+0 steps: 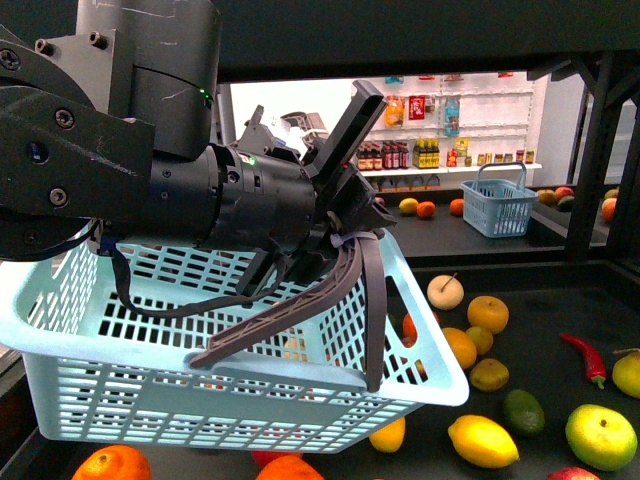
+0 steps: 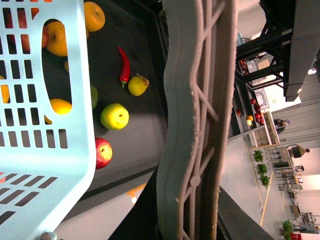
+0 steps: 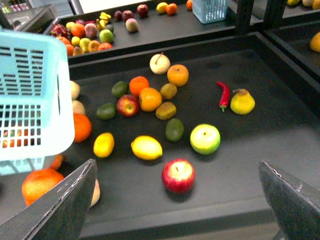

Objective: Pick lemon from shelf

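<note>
While the lemon (image 3: 146,148) lies untouched on the dark desk (image 3: 280,130) of the shelf (image 1: 588,150), just beside the red apple (image 3: 178,175), you have picked nothing yet. Your right pincer (image 3: 176,167) hangs released and empty near that apple, fingers wide apart, so the reach, grasp and lift all look left to do. A second yellow fruit (image 3: 103,144) lies farther from the apple, toward the pale blue basket (image 3: 30,100). Your left pincer (image 1: 352,185) carries that basket by its grey handles (image 1: 290,314), and it is clenched.
</note>
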Controlling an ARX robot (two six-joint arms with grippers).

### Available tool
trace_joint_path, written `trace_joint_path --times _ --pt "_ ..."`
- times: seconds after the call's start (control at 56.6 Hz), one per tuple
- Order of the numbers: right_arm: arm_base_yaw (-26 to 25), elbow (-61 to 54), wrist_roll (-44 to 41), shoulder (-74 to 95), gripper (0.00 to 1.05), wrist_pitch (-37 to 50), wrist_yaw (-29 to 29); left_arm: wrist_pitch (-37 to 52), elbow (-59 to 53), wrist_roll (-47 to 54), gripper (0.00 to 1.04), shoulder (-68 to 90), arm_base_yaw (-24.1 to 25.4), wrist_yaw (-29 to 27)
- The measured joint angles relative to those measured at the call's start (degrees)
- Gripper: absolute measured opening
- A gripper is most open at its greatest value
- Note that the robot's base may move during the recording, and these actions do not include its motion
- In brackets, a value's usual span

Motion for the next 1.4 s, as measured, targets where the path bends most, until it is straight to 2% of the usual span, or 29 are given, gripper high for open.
trace_joint_path --times 0.088,0.159,0.301,0.442,0.619,0.707,0.955,1.167,1.396 --pt "-1.0 6.9 -2.3 17.2 0.97 7.9 -4.5 0.0 0.0 0.2 0.12 0.0 0.0 -0.3" --pt "-0.9 12.3 -5.9 30.2 0.97 10.9 -4.6 0.0 0.0 0.1 0.12 0.0 0.0 -0.2" --pt "0.4 21.0 -12.3 49.8 0.97 9.9 -5.3 0.0 0.0 0.1 0.12 0.0 0.0 0.2" --pt "4.5 32.9 -20.6 67.7 0.97 9.6 -6.1 0.0 0.0 0.1 0.11 0.0 0.0 0.2" --pt "7.3 39.6 -28.0 78.4 0.97 11.5 -8.4 0.0 0.0 0.1 0.11 0.0 0.0 0.0" --pt "8.4 42.7 -34.3 83.7 0.97 12.9 -10.3 0.0 0.0 0.1 0.11 0.0 0.0 0.0" --pt "9.8 51.9 -46.6 95.3 0.97 16.9 -12.3 0.0 0.0 0.1 0.11 0.0 0.0 0.0" --pt "10.1 62.4 -49.3 103.8 0.97 17.1 -11.4 0.0 0.0 0.1 0.11 0.0 0.0 0.0" --pt "10.8 73.1 -48.0 109.2 0.97 13.6 -11.3 0.0 0.0 0.1 0.11 0.0 0.0 0.0"
